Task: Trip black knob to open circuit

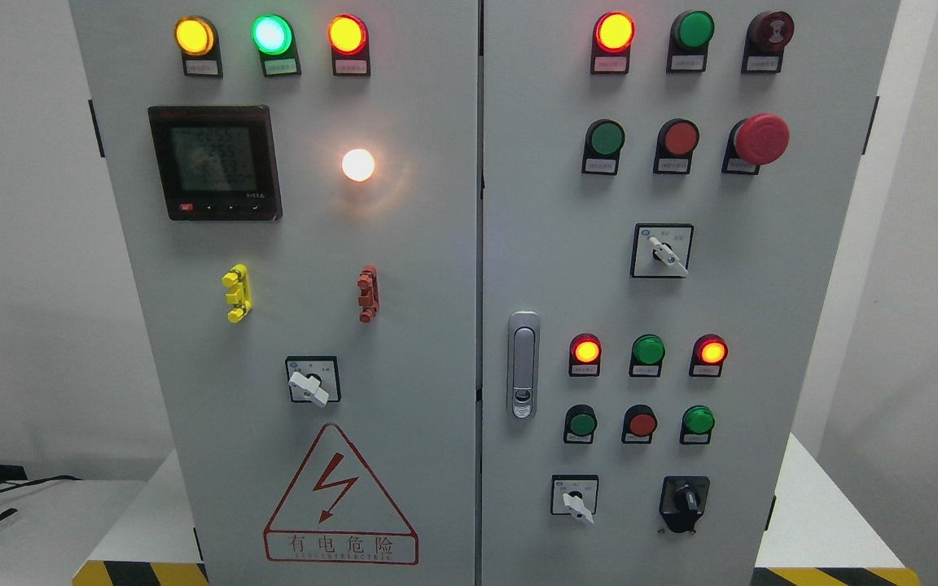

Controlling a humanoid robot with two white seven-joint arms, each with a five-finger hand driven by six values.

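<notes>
Plainly, cabinet: a grey two-door electrical cabinet (436, 325) fills the head view, its doors meeting at a vertical seam in the middle.
Black knob: the black knob (685, 502) sits at the lower right of the right door, on a black mount, with its grip turned slightly to the left of upright.
Hands: neither robot hand shows, so whether they are released, clenched or grasping anything cannot be told.
Neighbour switch: a white-handled selector (576, 500) is just left of the black knob, in the same row, its handle pointing down and to the right.
Other selectors: one white-handled switch (664, 252) is mid-way up the right door, and another (311, 382) is low on the left door.
Latch: a silver door handle (523, 364) stands upright by the seam, on the right door.
Top lamps, left door: yellow lamp (194, 36), green lamp (271, 34) and red-rimmed lamp (347, 34), all lit.
Meter: a black panel meter (215, 162) is below those lamps, with a glowing white lamp (357, 165) to its right.
Stop button: a red mushroom button (759, 138) is at the upper right of the right door.
Warning sign: a red triangle with a lightning bolt (340, 496) is at the bottom of the left door.
Floor marking: yellow and black hazard stripes (139, 573) run along the bottom edge on both sides of the cabinet.
</notes>
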